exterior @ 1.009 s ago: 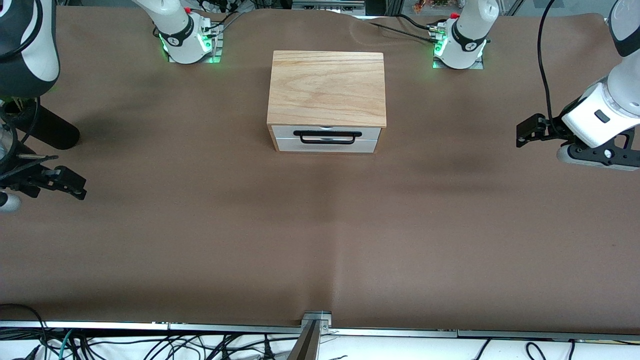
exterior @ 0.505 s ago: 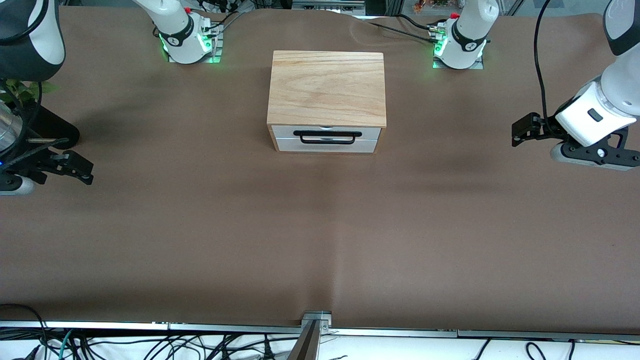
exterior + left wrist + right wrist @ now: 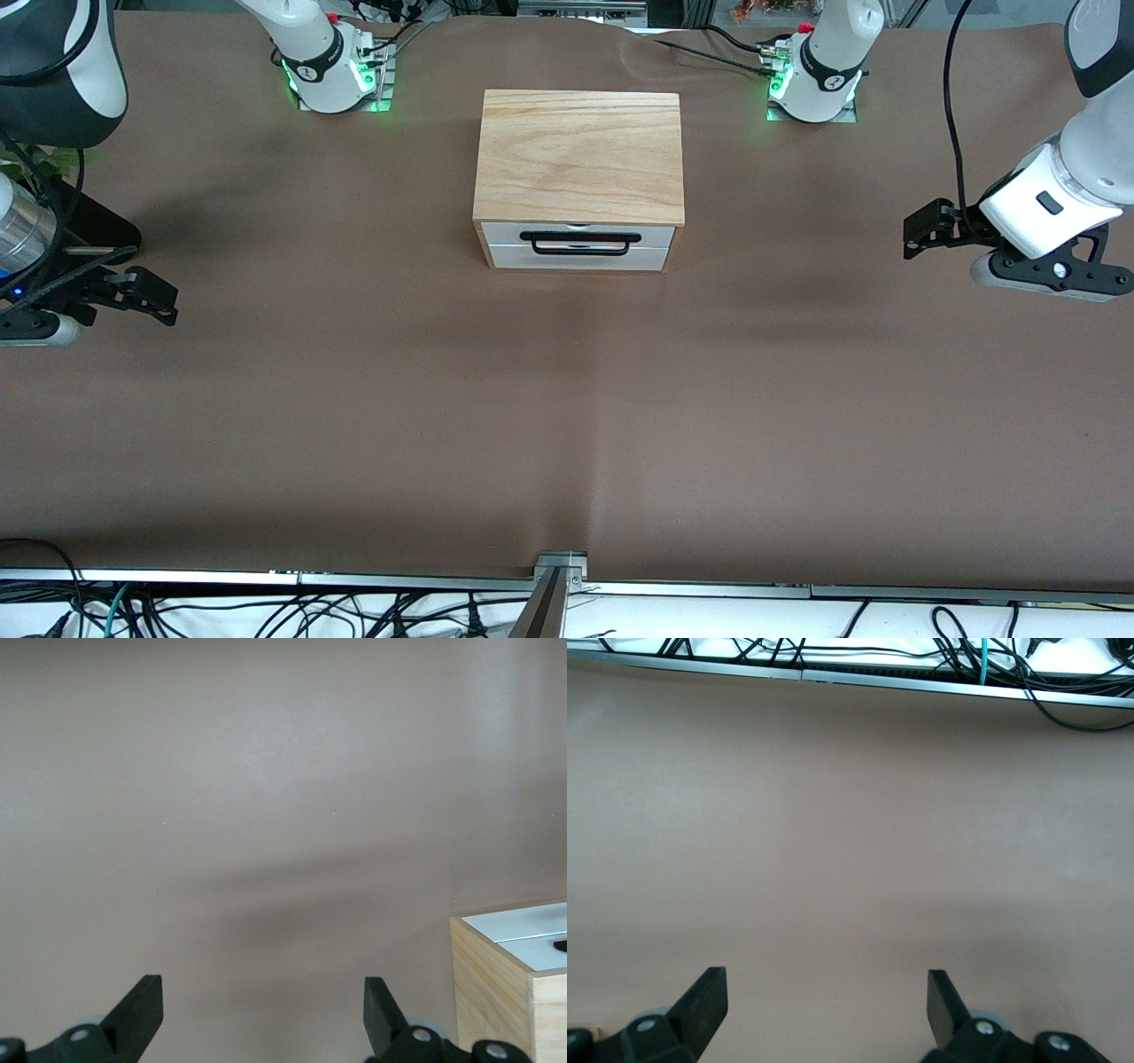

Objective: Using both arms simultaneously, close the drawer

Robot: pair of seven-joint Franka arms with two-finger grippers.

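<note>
Drawer (image 3: pixel 576 246) sits pushed into its oak box (image 3: pixel 579 158), white front flush and black wire handle (image 3: pixel 580 243) facing the front camera, midway between the two arm bases. Your left gripper (image 3: pixel 923 231) hangs over bare table (image 3: pixel 567 425) toward the left arm's end, fingers (image 3: pixel 142 1010) spread apart. Your right gripper (image 3: pixel 151 297) hangs over the right arm's end, fingers (image 3: pixel 704 1001) likewise spread, gripping nothing.
</note>
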